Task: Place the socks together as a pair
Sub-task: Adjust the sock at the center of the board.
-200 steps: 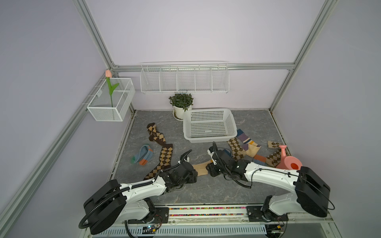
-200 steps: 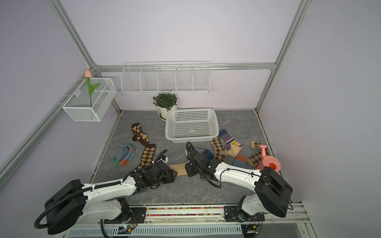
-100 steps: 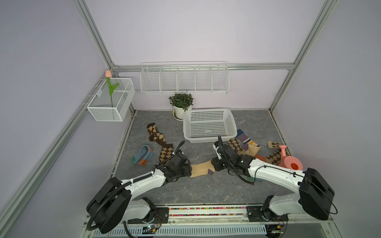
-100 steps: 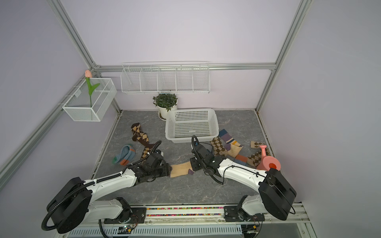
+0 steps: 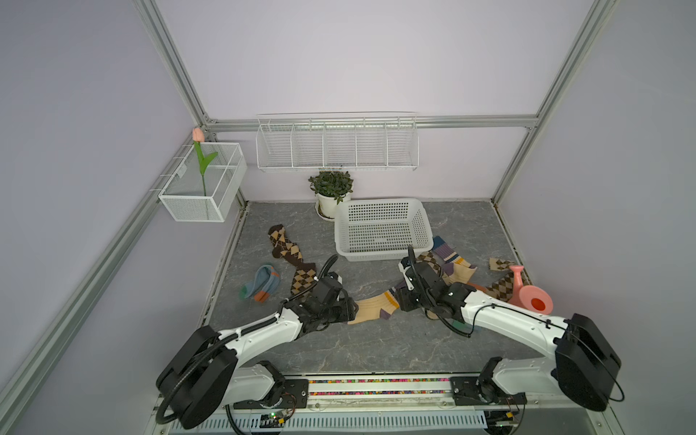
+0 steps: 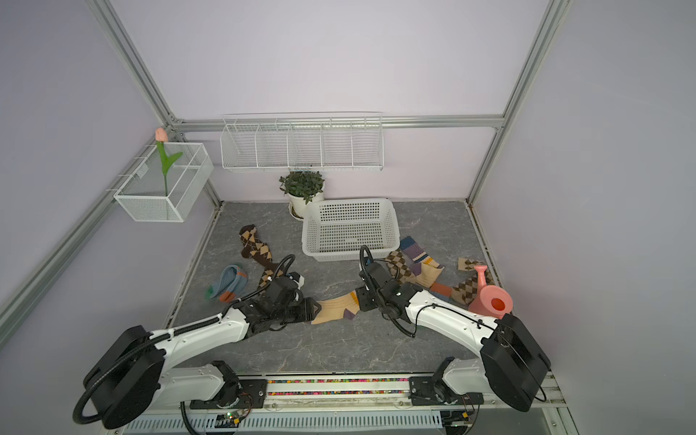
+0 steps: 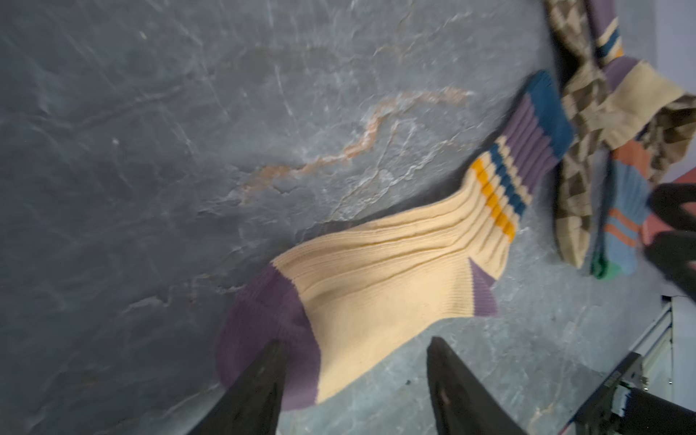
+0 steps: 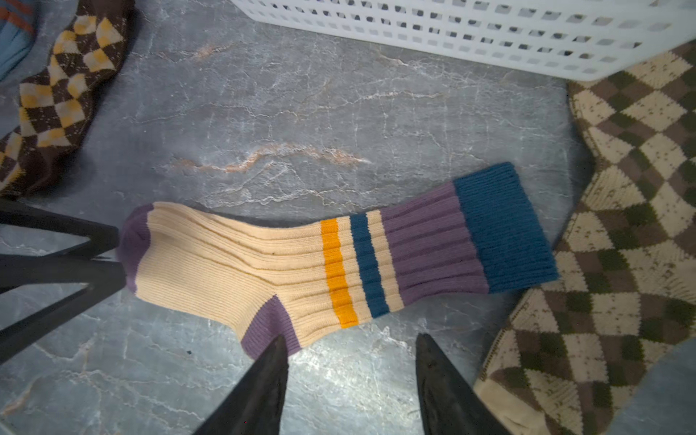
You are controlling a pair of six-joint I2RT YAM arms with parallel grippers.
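Cream sock: flat on the floor between the two grippers, outside every container. Its purple toe points to the left arm and its blue cuff to the right arm.
Left gripper: fingers spread with nothing clamped. One finger sits over the purple toe and the other over bare floor beside the sock.
Right gripper: fingers spread, holding nothing. One tip is at the purple heel, the other over the floor nearer the cuff.
Basket: white perforated plastic, at the back of the floor. Its holed bottom shows all across, and every sock lies outside it.
Right pile: cream, tan argyle and blue striped socks overlapping on the floor, just beside the basket's front right corner.
Tan argyle sock: on the floor, touching the watering can.
Watering can: pink, upright near the right edge, its round mouth facing up.
Brown argyle socks: two in a line on the floor left of the basket, the nearer one partly behind the left arm.
Blue sock: curled, with orange bands, near the left edge of the floor.
Wall box: white mesh, hung on the left wall. It holds an upright tulip; which section the stem stands in I cannot tell.
Wire rack: on the back wall, five compartments, with only wire and wall showing through.
Pot: white, holds a green plant, just beside the basket's back left corner.
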